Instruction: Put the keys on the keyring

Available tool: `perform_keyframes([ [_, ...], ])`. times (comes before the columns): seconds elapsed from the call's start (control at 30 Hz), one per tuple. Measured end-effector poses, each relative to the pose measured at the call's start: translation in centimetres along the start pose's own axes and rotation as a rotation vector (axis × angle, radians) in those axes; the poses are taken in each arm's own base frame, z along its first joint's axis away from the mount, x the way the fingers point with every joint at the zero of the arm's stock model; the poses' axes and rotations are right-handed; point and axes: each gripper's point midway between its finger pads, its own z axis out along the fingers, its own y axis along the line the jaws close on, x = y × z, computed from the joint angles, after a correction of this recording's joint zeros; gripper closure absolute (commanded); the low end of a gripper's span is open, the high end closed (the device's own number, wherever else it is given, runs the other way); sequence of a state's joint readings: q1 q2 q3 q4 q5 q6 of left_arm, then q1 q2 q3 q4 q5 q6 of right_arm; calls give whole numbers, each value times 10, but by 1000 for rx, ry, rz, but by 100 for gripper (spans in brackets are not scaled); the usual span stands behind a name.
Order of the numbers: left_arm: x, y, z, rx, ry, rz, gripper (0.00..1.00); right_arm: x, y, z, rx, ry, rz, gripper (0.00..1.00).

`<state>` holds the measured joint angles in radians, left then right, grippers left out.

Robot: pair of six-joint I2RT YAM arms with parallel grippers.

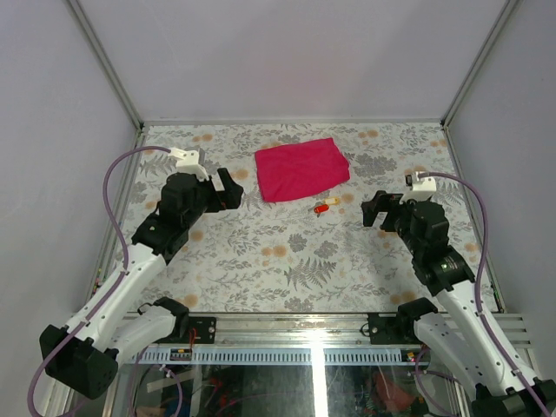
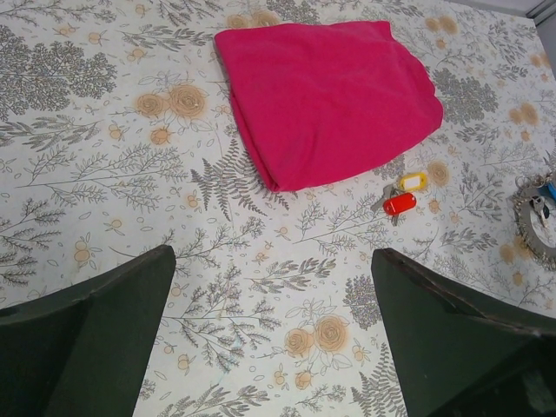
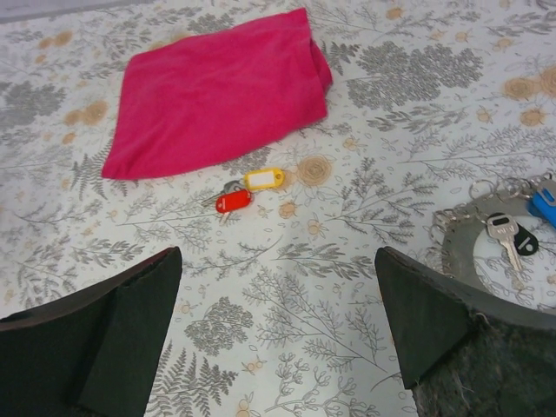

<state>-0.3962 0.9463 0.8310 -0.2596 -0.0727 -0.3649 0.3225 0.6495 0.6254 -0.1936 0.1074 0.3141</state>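
From above, the left gripper (image 1: 232, 189) hovers over the flowered table (image 1: 287, 261) with its jaws spread and nothing between them. The right gripper (image 1: 374, 209) on the far side is just as wide and just as empty. A pink cloth (image 1: 301, 168) lies between them towards the back. Just in front of it sit the tagged keys (image 1: 325, 207), one red tag, one yellow. I can't pick out the keyring from up here.

Left wrist camera now: the left gripper (image 2: 271, 261) is parted above bare table, with the cloth (image 2: 326, 95) ahead. The tagged keys (image 2: 401, 195) lie just past its near corner, and the keyring (image 2: 524, 228) peeks in at the right edge.

Right wrist camera: the right gripper (image 3: 278, 256) is open and holds nothing. The tagged keys (image 3: 246, 191) lie beside the cloth (image 3: 217, 91). The keyring (image 3: 448, 248) lies flat on the table by the right finger, well apart from them. A black-headed key (image 3: 506, 233) and a blue tag (image 3: 544, 205) rest on it.
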Motion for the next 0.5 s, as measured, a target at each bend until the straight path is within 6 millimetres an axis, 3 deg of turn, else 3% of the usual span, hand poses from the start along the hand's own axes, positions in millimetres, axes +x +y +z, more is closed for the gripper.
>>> perform_keyframes([
  [0.27,-5,0,1,-1,-21,-2,0,-21,23,-6,-125,-86,7,1],
  [0.5,-7,2,1,-16,-30,-3,0,-21,24,-1,-127,-86,2,1],
])
